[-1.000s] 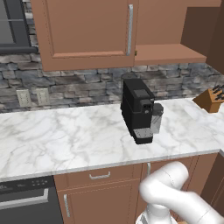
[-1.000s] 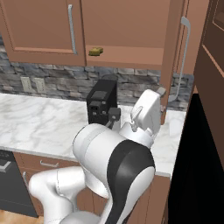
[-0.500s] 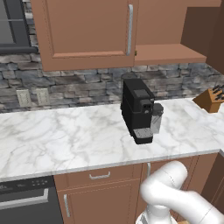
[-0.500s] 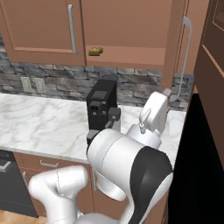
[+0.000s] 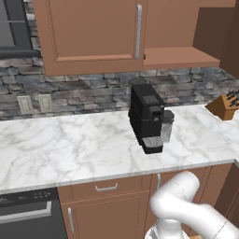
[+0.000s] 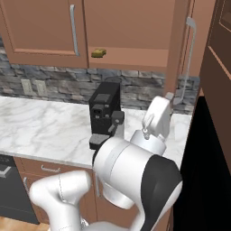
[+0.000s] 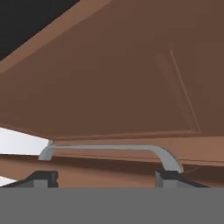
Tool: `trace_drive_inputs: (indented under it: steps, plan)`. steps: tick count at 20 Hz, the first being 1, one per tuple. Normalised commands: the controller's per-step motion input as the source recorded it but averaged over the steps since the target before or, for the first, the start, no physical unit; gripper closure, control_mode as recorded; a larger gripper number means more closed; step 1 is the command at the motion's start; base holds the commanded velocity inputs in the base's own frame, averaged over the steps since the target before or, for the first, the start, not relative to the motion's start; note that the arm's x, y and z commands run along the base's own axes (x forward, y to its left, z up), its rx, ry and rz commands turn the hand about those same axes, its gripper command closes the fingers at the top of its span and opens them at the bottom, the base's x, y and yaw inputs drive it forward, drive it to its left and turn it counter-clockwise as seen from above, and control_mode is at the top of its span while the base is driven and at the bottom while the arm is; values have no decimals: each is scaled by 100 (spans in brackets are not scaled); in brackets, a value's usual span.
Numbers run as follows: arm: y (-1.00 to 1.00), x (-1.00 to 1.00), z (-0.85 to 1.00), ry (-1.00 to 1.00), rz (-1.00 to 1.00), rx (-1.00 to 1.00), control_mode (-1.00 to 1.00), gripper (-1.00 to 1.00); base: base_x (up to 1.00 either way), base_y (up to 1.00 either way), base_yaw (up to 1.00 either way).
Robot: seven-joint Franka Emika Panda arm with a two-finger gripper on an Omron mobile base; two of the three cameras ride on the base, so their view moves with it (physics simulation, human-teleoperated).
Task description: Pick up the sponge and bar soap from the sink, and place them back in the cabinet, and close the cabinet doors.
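Observation:
The sponge (image 6: 99, 53), a small yellow-olive block, lies on the floor of the brown wall cabinet (image 6: 135, 56). The left cabinet door (image 5: 93, 32) is closed. The right cabinet door (image 6: 181, 49) stands swung out, edge-on, with its silver bar handle (image 6: 190, 58) toward me. In the hand view that handle (image 7: 109, 149) runs across the brown panel just beyond my gripper (image 7: 105, 178), whose fingertips (image 7: 41, 177) stand apart, open, holding nothing. My white hand (image 6: 158, 118) hovers below the door. The bar soap and the sink are out of view.
A black coffee machine (image 5: 147, 116) stands on the marble counter (image 5: 60, 149). A wooden knife block (image 5: 226, 106) sits at the counter's far right. A tall dark brown unit (image 6: 216, 113) rises on the right, close to the arm. Base cabinets (image 5: 107, 210) lie below the counter.
In the right base view my arm's bulk has swung rightward and the hand has shifted slightly right and down, toward the open door. Counter items have not moved.

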Motion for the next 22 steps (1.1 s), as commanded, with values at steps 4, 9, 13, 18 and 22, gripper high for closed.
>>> trace_drive_inputs:
  steps: [4, 9, 13, 18, 22]
  plan:
    - [27, 16, 0, 13, 14, 0, -100, -100, 0, 0, 0]
    - [23, 30, 0, 15, 16, 0, -100, -100, 0, 0, 0]
    - [9, 41, 0, 18, 20, 4, -100, -100, 0, 0, 0]
    - [13, 43, 0, 23, 20, 4, -100, -100, 0, 0, 0]
    - [18, 44, 1, 26, 17, 3, -100, -100, 0, 0, 0]
